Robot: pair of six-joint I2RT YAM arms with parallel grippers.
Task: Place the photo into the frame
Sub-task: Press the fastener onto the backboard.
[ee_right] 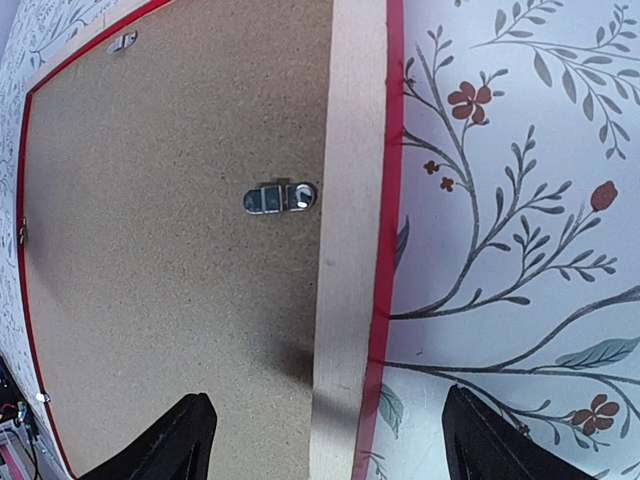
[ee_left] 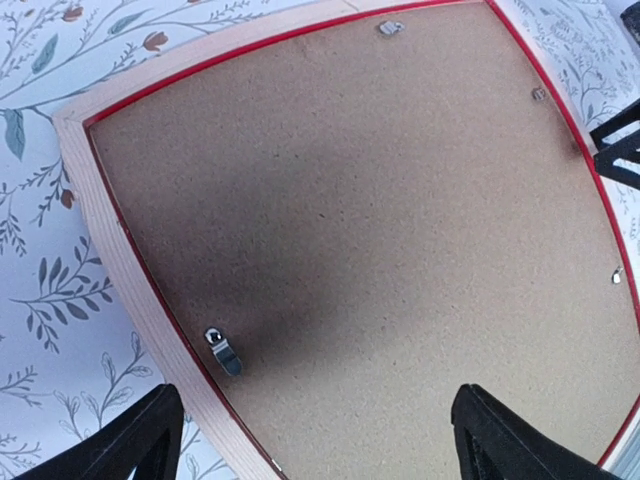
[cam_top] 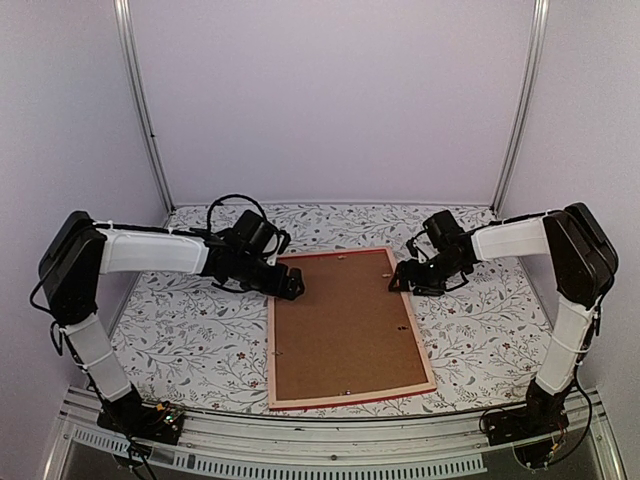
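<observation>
I am looking down from the top camera and both arms are bending in mirror poses: each one is rising from its base at the bottom corner, folding at a high elbow near the side wall, then reaching inward and down toward the middle. The left gripper (cam_top: pixel 290 285) is hovering at the upper left corner of the frame (cam_top: pixel 350 399), and the right gripper (cam_top: pixel 400 280) is hovering at the upper right corner. The frame is lying face down in the centre of the table (cam_top: pixel 180 330), with the brown backing (cam_top: pixel 345 335) filling it. I am not seeing the photo in any view, so I cannot tell where it is. The top view is too coarse to show the jaws, but the wrist cameras are settling that. On the left wrist, the gripper (ee_left: pixel 310 440) is standing released, wide apart, one finger over the table and the other over the backing, straddling the pale rail (ee_left: pixel 108 240). A metal clip (ee_left: pixel 222 350) is showing just inside that rail. On the right wrist, the gripper (ee_right: pixel 330 440) is likewise released and grasping nothing, straddling the opposite rail (ee_right: pixel 350 150), with another clip (ee_right: pixel 280 197) lying across onto the backing. From these pictures I cannot tell whether either gripper is touching the frame.
</observation>
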